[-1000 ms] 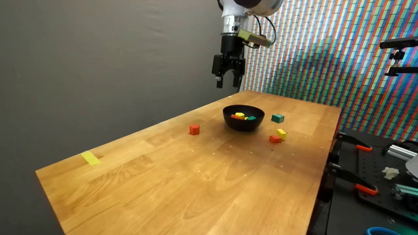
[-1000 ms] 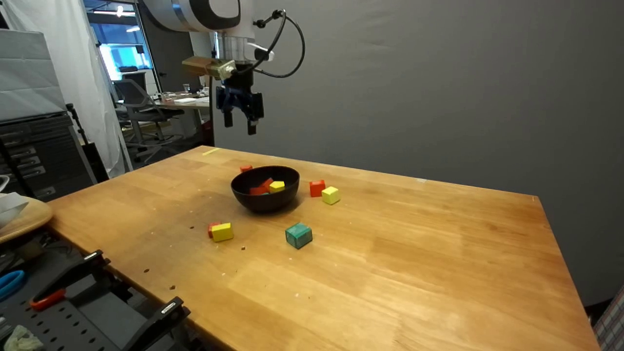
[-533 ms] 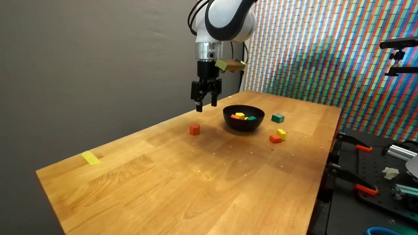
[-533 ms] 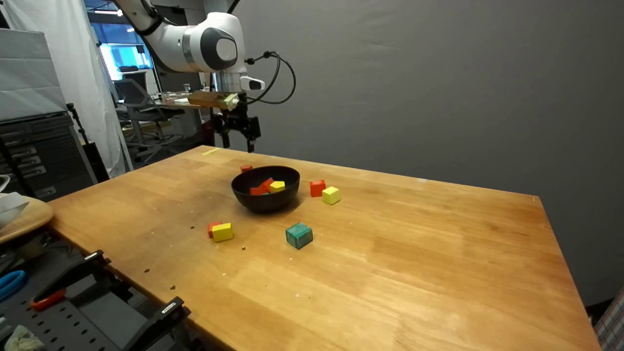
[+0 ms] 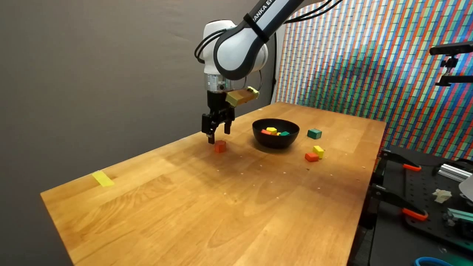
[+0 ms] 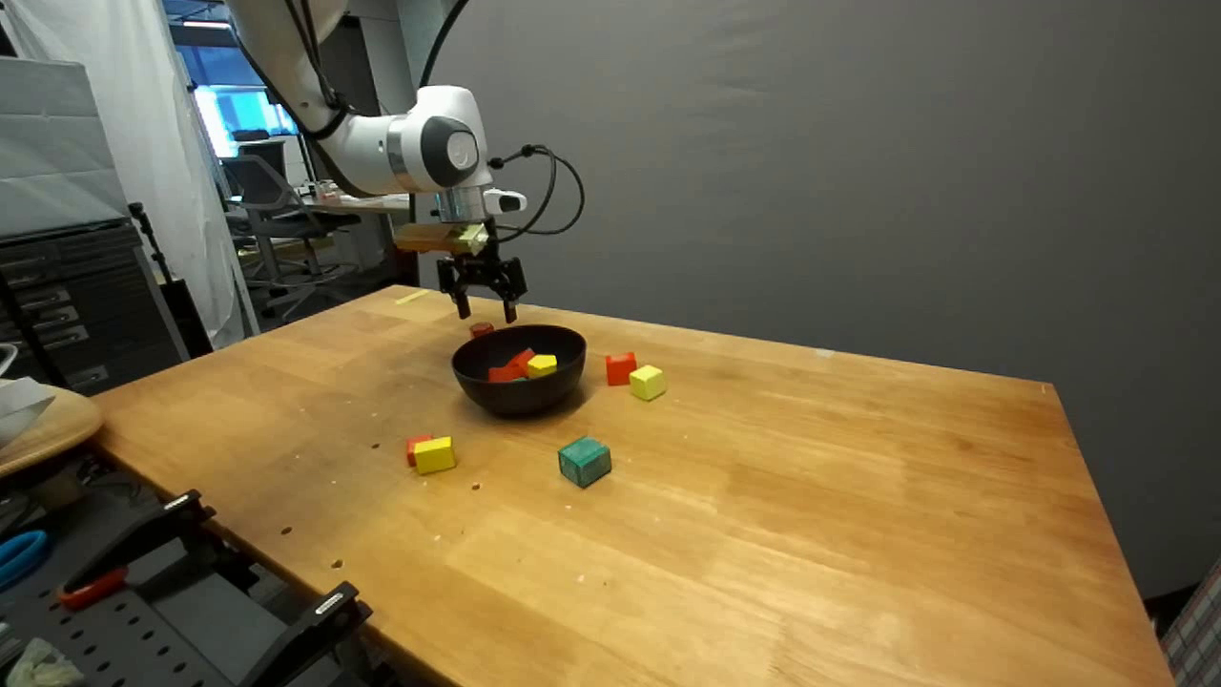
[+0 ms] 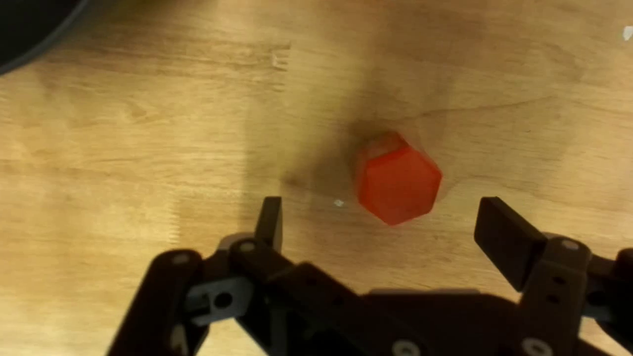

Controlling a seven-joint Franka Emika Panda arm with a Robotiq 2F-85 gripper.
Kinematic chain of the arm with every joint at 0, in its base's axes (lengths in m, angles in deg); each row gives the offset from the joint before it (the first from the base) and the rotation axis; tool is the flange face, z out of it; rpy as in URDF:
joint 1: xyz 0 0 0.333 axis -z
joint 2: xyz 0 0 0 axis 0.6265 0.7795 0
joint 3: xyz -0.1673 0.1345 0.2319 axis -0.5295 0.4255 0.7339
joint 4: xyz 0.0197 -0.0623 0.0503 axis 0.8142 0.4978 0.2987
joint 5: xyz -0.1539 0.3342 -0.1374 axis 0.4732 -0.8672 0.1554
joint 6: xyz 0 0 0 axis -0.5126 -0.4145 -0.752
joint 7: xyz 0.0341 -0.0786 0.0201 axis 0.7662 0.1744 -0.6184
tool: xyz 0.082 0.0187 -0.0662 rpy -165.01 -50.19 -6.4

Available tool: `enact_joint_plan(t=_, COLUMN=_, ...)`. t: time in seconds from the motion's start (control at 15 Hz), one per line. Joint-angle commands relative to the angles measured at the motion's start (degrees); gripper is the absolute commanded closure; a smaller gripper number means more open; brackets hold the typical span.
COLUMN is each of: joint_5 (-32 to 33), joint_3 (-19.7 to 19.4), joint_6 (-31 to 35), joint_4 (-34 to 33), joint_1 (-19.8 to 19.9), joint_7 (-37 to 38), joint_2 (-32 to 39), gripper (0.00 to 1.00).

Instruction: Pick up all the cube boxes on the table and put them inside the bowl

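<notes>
We have the pincer [image 6: 487,313] spread wide, holding nothing, just above the red block [image 7: 400,185]. That block sits on the desk [image 5: 207,214], left of the bowl [image 5: 275,143] in an exterior view, and by our reading it is the next to go in.

In the wrist view it lies between the fingers [image 7: 509,244], seemingly a touch closer to the one at right, so we should shift slightly that way to even the gaps before lowering. Its top looks six-sided, with two opposite flats almost facing the fingers; a small turn should square us to them, since squeezing on corners would likely spin it loose. Then we want to go straight down until the fingers flank it, stopping short of the desk, and close gently. Once it's held, we should lift above the bowl and release low, lest it bounce off the yellow block [image 5: 271,130] inside.

Also outside the bowl are the green block [image 6: 585,462] and, in an exterior view, a near-left pair [image 6: 436,455] and a right-hand pair [image 6: 648,383], each red and yellow.
</notes>
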Motion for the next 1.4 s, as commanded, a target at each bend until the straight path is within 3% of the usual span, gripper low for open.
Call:
enact_joint_plan(t=0.0, joint_5=2.0, joint_3=-1.8, joint_6=-0.4, joint_4=-5.8, joint_1=-1.6, joint_7=1.9, joint_2=4.1, gripper=0.00)
enact_joint_plan(t=0.2, joint_5=2.0, joint_3=-1.8, joint_6=-0.8, joint_4=-7.3, joint_1=-1.9, joint_7=2.1, joint_2=5.4, gripper=0.00)
enact_joint_plan(t=0.4, joint_5=0.9, joint_3=-0.6, joint_6=-0.2, joint_4=-4.4, joint_1=-0.9, joint_7=0.9, joint_2=4.1, gripper=0.00)
enact_joint_plan(t=0.47, joint_5=0.8, joint_3=-0.6, joint_6=-0.1, joint_4=-3.9, joint_1=-0.8, joint_7=1.0, joint_2=3.9, gripper=0.21)
enact_joint_plan(t=1.0, joint_5=0.8, joint_3=-0.3, joint_6=0.5, joint_4=-2.0, joint_1=-1.0, joint_7=1.4, joint_2=2.6, gripper=0.80)
enact_joint_plan(t=1.07, joint_5=0.9, joint_3=-0.4, joint_6=0.8, joint_4=-1.6, joint_1=-1.1, joint_7=1.6, joint_2=2.2, gripper=0.85)
enact_joint_plan(t=1.33, joint_5=0.1, joint_3=-0.1, joint_6=-1.6, joint_4=3.1, joint_1=-0.3, joint_7=1.9, joint_2=-3.6, gripper=0.85)
